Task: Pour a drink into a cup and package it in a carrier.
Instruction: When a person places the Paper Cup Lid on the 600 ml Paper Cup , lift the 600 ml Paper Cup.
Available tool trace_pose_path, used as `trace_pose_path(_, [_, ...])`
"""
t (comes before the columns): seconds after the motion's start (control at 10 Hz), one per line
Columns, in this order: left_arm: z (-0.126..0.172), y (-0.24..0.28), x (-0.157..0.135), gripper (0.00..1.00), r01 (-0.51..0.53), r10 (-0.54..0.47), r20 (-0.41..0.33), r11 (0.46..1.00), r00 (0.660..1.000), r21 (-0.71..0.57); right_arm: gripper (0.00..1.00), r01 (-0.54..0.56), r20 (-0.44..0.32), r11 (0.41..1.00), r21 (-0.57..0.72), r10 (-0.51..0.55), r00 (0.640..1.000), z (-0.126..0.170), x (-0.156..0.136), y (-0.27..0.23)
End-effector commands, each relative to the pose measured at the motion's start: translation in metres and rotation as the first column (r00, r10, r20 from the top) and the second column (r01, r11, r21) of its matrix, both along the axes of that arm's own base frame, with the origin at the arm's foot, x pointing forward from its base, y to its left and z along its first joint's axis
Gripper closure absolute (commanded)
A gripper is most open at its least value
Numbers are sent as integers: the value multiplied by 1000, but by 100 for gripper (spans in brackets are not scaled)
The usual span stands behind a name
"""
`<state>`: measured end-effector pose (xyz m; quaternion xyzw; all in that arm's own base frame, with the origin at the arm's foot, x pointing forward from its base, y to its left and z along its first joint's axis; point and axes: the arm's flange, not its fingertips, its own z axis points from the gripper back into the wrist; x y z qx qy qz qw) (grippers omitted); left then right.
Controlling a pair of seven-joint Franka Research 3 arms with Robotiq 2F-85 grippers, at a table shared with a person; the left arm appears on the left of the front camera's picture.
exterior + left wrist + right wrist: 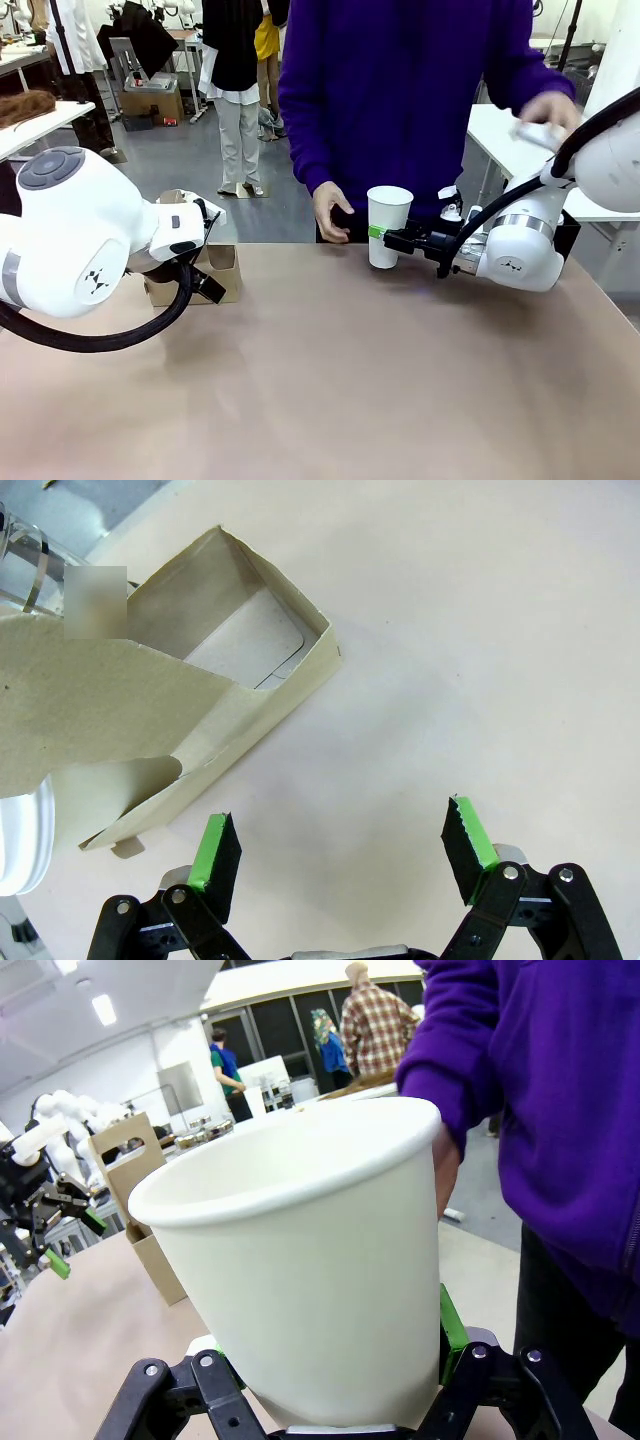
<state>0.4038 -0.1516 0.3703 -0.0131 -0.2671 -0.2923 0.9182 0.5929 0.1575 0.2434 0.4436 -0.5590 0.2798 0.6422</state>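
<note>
The tall white paper cup (pixel 388 225) stands at the table's far edge, and my right gripper (pixel 384 236) is shut on its lower half. In the right wrist view the cup (pixel 310 1260) rises between the green pads (pixel 450 1338), and its inside is visible. The person's hand (pixel 330 210) rests just left of the cup. The brown cardboard carrier (pixel 222 272) sits at the left, partly behind my left arm. My left gripper (pixel 340 840) hangs open over bare table beside the carrier (pixel 250 675), holding nothing. A clear vessel with a metal band (pixel 28 565) shows beyond the carrier; I cannot see the drink.
The person in a purple top (pixel 400 90) stands at the far side, the other hand (pixel 550 108) raised at the right holding something white. A round white object (pixel 20 840) lies next to the carrier. The tan tabletop (pixel 330 380) stretches toward me.
</note>
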Motion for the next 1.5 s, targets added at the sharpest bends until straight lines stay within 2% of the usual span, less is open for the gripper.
trace_pose_path(0.0, [0, 0, 0, 0, 0, 0, 0, 1000, 1000, -2, 20, 4, 7, 1000, 6, -4, 1000, 6, -3, 1])
trace_pose_path(1.4, [0, 0, 0, 0, 0, 0, 0, 1000, 1000, -2, 20, 4, 7, 1000, 6, -4, 1000, 6, -3, 1])
